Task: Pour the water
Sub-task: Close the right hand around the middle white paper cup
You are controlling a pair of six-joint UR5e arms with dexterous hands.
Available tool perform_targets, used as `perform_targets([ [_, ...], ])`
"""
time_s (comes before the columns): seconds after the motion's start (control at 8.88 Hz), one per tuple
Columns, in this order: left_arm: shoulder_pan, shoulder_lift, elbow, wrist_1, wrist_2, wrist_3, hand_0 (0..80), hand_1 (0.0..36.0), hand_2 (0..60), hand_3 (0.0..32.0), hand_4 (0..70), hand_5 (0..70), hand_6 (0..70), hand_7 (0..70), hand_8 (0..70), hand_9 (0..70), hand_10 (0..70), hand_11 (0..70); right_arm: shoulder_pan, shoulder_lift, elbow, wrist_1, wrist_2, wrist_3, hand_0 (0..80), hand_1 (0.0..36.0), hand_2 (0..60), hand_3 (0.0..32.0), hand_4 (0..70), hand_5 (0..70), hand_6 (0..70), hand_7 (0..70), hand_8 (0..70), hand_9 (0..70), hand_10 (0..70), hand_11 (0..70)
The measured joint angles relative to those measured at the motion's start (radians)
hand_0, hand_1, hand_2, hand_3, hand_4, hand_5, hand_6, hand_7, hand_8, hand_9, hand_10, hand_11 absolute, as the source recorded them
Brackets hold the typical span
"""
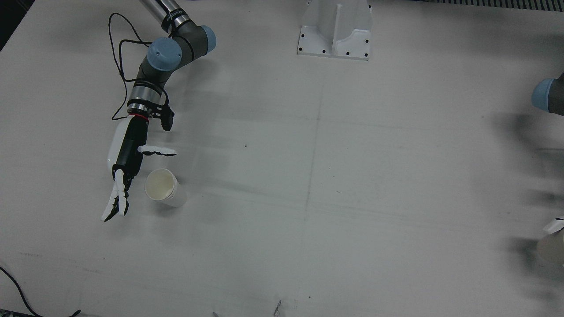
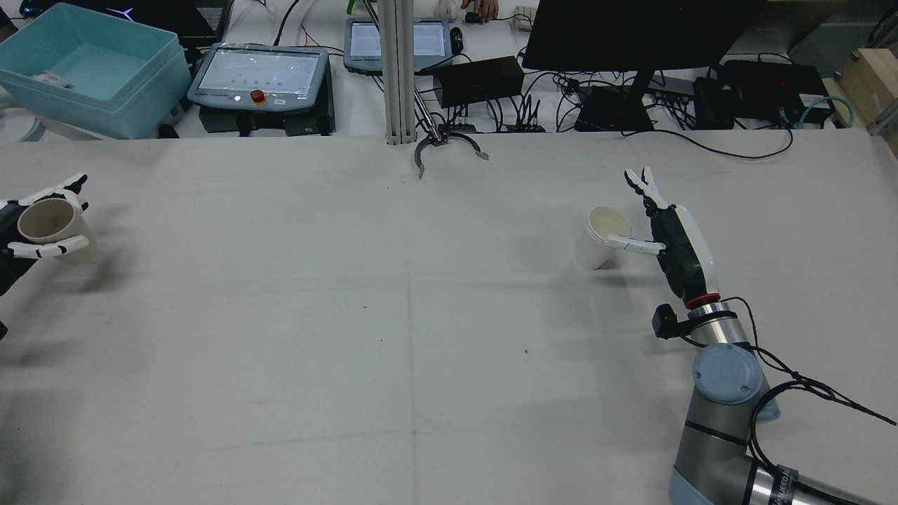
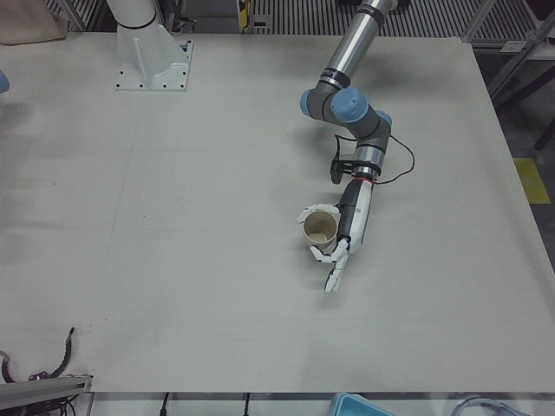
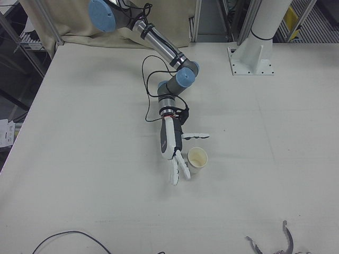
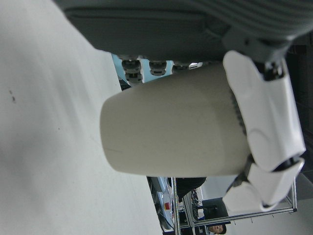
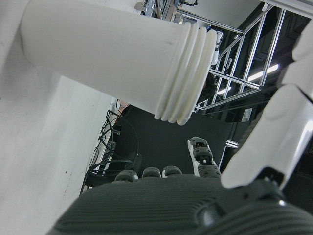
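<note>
Gripping a tan paper cup (image 2: 50, 226) at the rear view's left edge, the left hand (image 2: 28, 228) has its fingers clamped around the cup's wall; the cup's long axis is upright, mouth upward, held above the table (image 2: 393, 337). The front view catches only a blurred sliver of this at its right edge. At the rear view's right, the right hand (image 2: 670, 235) is spread apart, holding nothing, just beside a white cup (image 2: 602, 237) standing upright on the table, mouth upward. The right hand view shows ribbed rings at its rim.
</note>
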Motion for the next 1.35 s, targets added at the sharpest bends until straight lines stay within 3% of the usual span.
perform_targets([
  [0.9, -0.002, 0.007, -0.007, -0.005, 0.001, -0.013, 45.8, 36.0, 60.0, 0.0, 27.6, 65.1, 5.1, 9.0, 2.8, 5.4, 6.5, 12.2, -0.006, 0.024, -0.082, 0.003, 0.022, 0.009, 45.3, 11.7, 9.0, 0.0, 3.3, 3.7, 0.7, 1.8, 0.1, 0.0, 0.0, 0.0],
  [1.35, -0.002, 0.010, -0.003, -0.005, 0.000, -0.013, 46.0, 36.0, 60.0, 0.0, 27.4, 64.8, 5.0, 8.7, 2.9, 5.4, 6.5, 12.2, -0.025, 0.085, -0.136, 0.003, 0.020, 0.002, 45.6, 11.9, 9.0, 0.0, 4.3, 3.6, 1.1, 2.2, 0.3, 0.0, 0.0, 0.0],
])
